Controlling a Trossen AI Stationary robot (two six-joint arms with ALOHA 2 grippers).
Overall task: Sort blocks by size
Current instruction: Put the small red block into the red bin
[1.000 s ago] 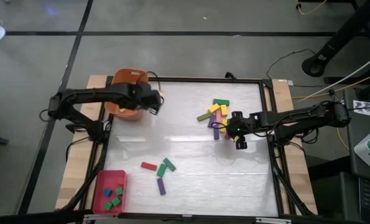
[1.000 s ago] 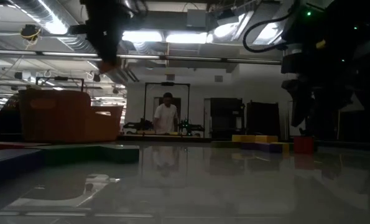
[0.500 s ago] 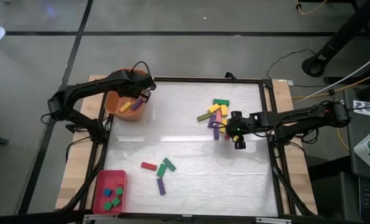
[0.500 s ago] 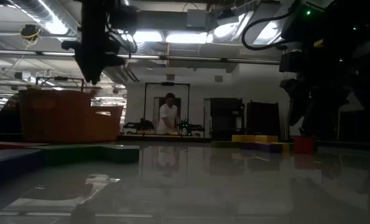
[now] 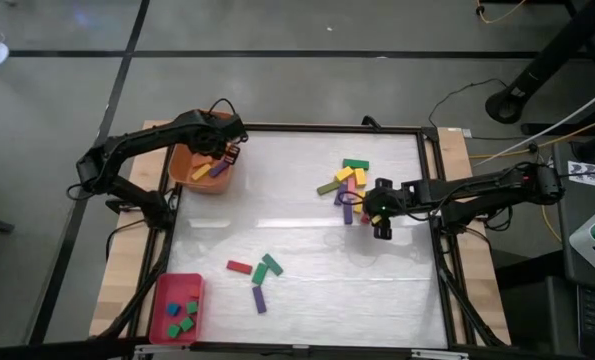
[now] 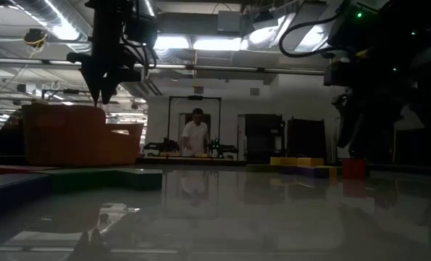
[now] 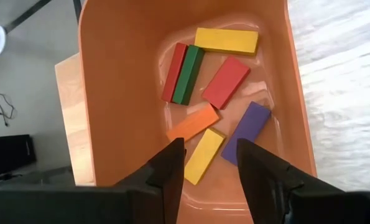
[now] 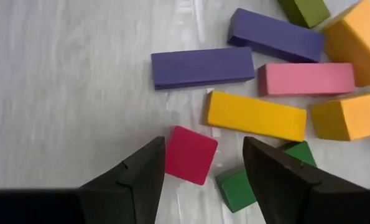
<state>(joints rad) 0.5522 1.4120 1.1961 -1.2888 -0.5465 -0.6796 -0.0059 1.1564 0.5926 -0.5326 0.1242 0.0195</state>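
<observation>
My left gripper is open and empty. It points down over the orange tub, as the left wrist view shows. Several long bars lie in the tub: yellow, red, green, orange, purple. My right gripper is open at the near edge of the block pile. Its fingers stand on either side of a small red cube that lies flat on the table. Purple, yellow and pink bars lie just beyond the cube.
A red bar, two green blocks and a purple bar lie near the table's front. The red tray at the front left holds blue and green cubes. A person stands in the room beyond the table.
My left gripper has swung from the tub's right rim back over the tub and come down toward it, uncovering the bars inside. My right gripper has edged slightly toward the block pile.
</observation>
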